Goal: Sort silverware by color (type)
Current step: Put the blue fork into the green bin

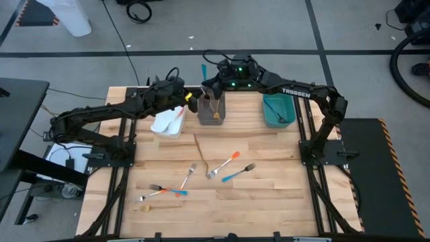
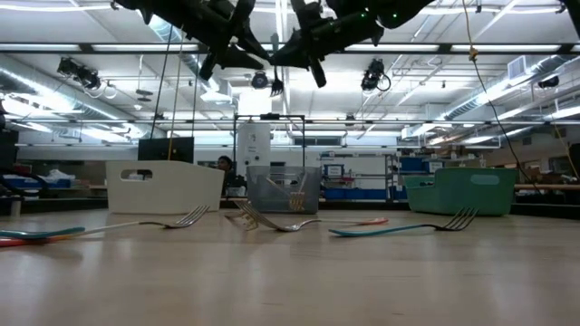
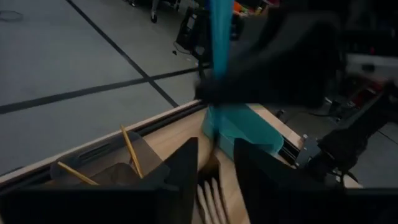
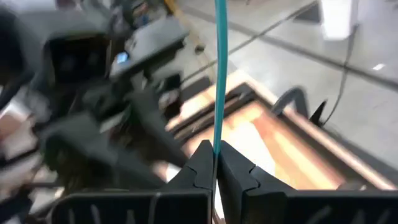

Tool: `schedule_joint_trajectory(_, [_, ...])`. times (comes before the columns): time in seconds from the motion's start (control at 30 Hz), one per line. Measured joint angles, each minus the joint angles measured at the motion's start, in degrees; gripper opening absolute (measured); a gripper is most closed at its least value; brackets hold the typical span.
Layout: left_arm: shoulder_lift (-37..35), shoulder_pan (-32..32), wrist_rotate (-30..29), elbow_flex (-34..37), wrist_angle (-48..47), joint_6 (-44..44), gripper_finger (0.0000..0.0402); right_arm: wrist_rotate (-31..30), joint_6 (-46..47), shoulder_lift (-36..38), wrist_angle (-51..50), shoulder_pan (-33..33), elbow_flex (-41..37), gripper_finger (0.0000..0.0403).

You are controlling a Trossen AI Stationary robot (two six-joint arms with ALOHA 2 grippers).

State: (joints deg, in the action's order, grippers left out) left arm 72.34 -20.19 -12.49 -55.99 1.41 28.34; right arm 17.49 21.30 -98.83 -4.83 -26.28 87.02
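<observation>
Both arms met above the back edge of the light wooden table, over the grey translucent bin. Right gripper was clenched on a slim blue-handled fork, handle running up past the fingers; in the high view that fork stuck out just behind the grey bin. Left gripper sat right against it with fingers parted, the fork's silver tines showing in the gap, not gripping. Grey bin held gold/tan utensils; white rectangular bin to its left held an orange-handled piece; teal bin to the right held a utensil, colour hard to tell. Loose on the table: orange-handled fork and blue-handled fork near centre, a silver-headed fork beside them, crossed orange and blue forks lower left, a gold fork nearest the front edge.
</observation>
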Motion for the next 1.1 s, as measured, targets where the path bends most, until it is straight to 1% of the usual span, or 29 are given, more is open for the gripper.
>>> schedule_joint_trajectory(0.13, [0.0,-1.63,4.85,0.0,-0.74,0.26,0.0145,0.42,-1.48,0.01,-3.82,-0.39,0.0,0.0011])
schedule_joint_trajectory(0.27, [0.0,-2.69,7.09,0.0,-1.36,1.23,0.0155,-0.01,-3.0,0.04,-8.68,-1.37,0.0,0.0011])
schedule_joint_trajectory(0.6, [0.0,-2.9,7.39,0.0,-1.34,1.2,0.0156,-5.77,-8.09,0.35,-20.6,-3.62,0.0,0.0011])
schedule_joint_trajectory(0.87, [0.0,-2.9,7.28,0.0,-1.36,1.09,0.0156,-13.01,-12.72,0.35,-31.77,-4.82,0.0,0.0013])
schedule_joint_trajectory(1.1, [0.0,-4.38,7.23,0.0,-2.65,1.45,0.0156,-19.79,-17.0,0.35,-43.21,-5.72,0.0,0.0014])
